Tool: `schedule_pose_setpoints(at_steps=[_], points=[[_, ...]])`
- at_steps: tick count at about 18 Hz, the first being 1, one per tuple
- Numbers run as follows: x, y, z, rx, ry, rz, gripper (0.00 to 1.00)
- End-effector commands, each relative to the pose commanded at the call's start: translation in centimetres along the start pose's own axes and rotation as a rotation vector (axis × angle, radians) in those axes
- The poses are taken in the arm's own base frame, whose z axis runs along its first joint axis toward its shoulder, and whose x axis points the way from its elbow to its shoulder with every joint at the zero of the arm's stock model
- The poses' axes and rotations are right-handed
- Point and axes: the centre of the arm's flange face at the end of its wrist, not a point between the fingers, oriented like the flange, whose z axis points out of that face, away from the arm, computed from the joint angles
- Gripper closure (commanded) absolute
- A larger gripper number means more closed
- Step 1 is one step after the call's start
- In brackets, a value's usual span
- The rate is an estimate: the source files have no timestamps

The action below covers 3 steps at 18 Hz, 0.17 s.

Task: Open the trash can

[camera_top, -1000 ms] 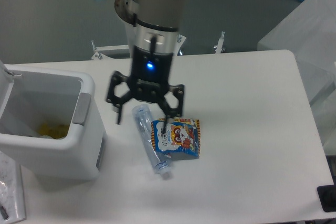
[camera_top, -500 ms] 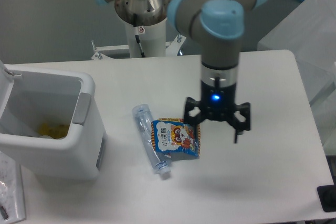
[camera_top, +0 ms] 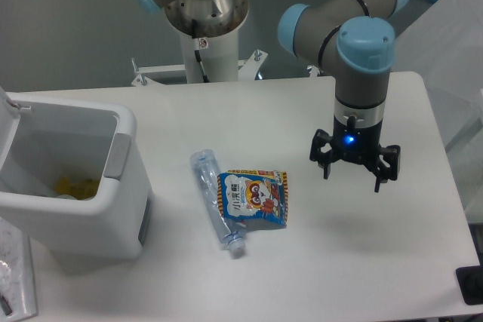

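Note:
The white trash can (camera_top: 83, 213) stands at the table's left edge with its top open; the lid (camera_top: 7, 115) is swung up at the far left and yellow bits lie inside. Its grey push-button strip (camera_top: 117, 157) faces right. My gripper (camera_top: 353, 179) hangs open over the right part of the table, far from the can, with nothing between its fingers.
A clear plastic bottle (camera_top: 214, 201) lies on the table beside a colourful snack bag (camera_top: 253, 199), both between the can and the gripper. The robot base (camera_top: 205, 13) stands behind the table. A dark object (camera_top: 472, 283) sits at the lower right corner.
The arm has swung right, carrying the open gripper from above the bottle and bag to the table's right side. The can, bottle and bag have not moved.

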Motion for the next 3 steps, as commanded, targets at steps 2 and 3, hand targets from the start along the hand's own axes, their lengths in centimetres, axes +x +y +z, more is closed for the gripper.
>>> schedule_pose_setpoints(at_steps=[2, 3], points=[[-0.5, 0.1, -0.8, -0.017, 0.04, 0.03, 0.0], [-0.8, -0.1, -1.4, -0.022, 0.053, 0.036, 0.0]])
